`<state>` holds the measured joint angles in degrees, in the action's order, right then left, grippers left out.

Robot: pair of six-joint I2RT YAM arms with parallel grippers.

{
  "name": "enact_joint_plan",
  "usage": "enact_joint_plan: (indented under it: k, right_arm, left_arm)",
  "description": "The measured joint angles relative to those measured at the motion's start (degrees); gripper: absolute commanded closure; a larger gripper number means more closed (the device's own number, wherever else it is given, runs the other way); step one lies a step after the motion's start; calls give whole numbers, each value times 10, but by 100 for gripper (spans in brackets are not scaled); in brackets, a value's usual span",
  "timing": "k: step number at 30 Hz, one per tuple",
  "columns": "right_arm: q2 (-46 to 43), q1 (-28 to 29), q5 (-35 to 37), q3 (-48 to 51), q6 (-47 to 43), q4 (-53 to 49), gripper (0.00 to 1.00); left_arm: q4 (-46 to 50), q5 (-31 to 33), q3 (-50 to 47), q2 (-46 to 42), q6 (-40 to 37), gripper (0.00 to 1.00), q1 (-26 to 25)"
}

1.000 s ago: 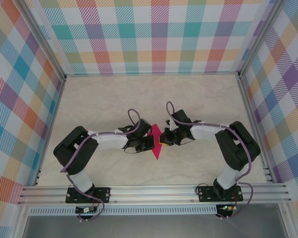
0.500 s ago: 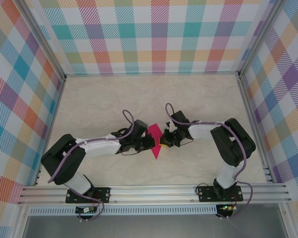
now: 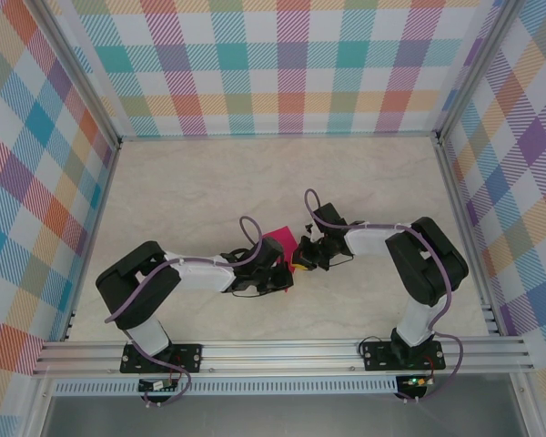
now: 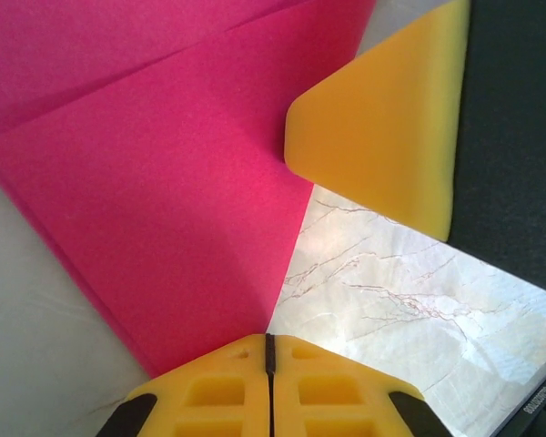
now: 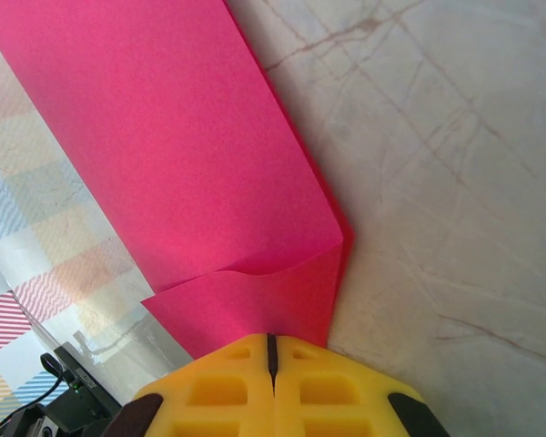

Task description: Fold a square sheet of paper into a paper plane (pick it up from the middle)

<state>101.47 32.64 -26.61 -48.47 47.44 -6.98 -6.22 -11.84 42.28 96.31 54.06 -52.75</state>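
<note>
Left gripper (image 4: 268,350): fingers pressed together with no gap along the seam. A pointed corner of the paper (image 4: 164,182) runs in between the tips.
Right gripper (image 5: 271,350): closed just as tight, pinching another corner of the paper.
Paper at left gripper: magenta and folded in layers. It fans out ahead of the tips and to their left, with a layer edge crossing its far part.
Paper at right gripper: spreads ahead and to the left of the tips, with a small flap bent over just in front of them.
Flat or lifted: cannot tell.
Grippers together: nearly tip to tip in the top view. The right one's yellow finger (image 4: 382,137) sits ahead-right of the left tips, touching the paper's edge.
Table (image 4: 391,300): pale marble, bare to the right of both grippers' tips.
</note>
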Motion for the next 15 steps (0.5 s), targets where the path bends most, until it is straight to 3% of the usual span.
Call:
enact_joint_plan:
  k: [15]
  right_arm:
    - [3, 1, 6, -10, 2, -17, 97]
  left_arm:
    - [-62, 0, -49, -17, 8, 97, -5]
